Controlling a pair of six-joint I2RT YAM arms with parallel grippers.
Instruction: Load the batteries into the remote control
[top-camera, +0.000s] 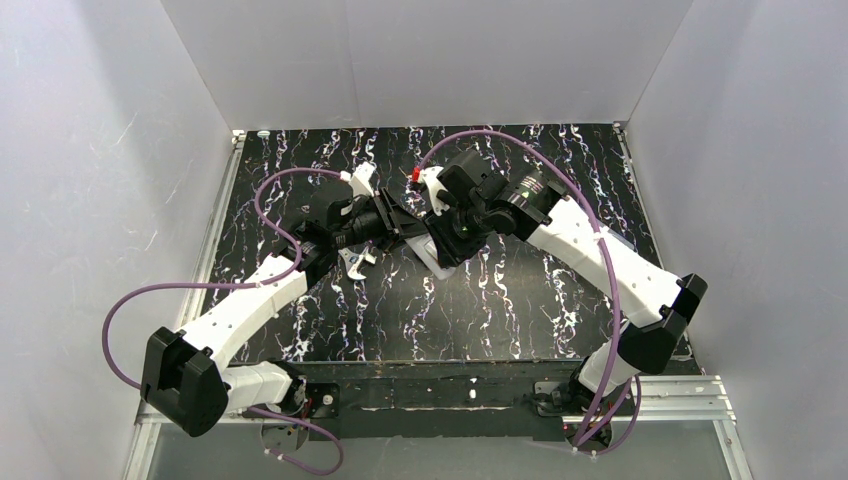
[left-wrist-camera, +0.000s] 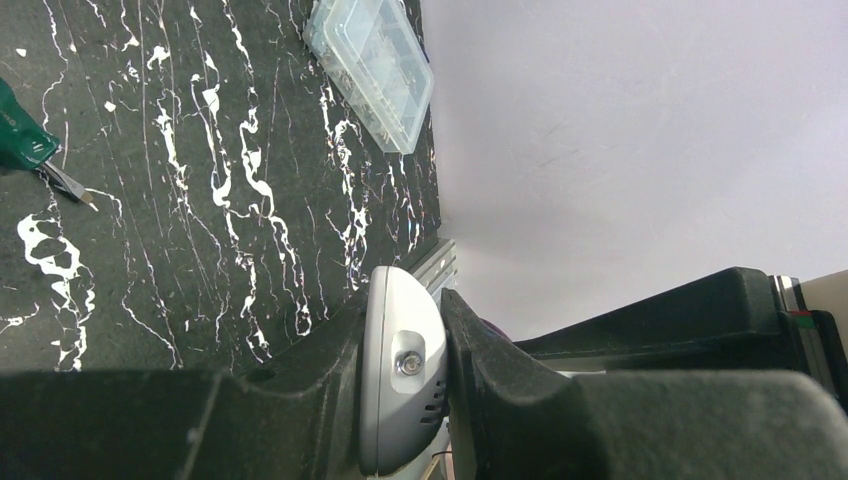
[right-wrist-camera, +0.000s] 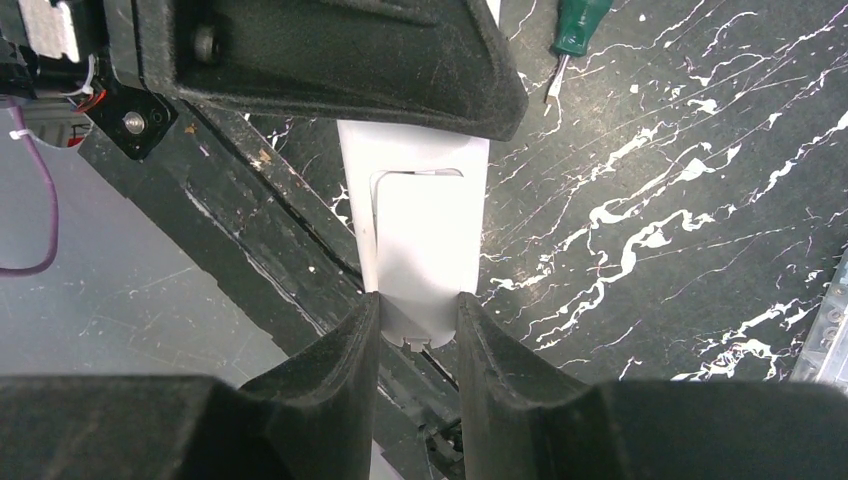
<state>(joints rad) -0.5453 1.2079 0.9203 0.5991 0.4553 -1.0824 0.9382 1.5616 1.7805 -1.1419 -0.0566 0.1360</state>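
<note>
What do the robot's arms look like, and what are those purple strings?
The left arm and right arm have white shells marked with small dark dots, plus chunky black joints. A thin purple cable loops along each arm. The left end effector and right end effector each have two black, rough-textured fingers.

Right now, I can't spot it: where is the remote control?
Right wrist view, centre: the remote control is pinched at mid-table between the right hand on its near end and the left hand on its far end.
</note>
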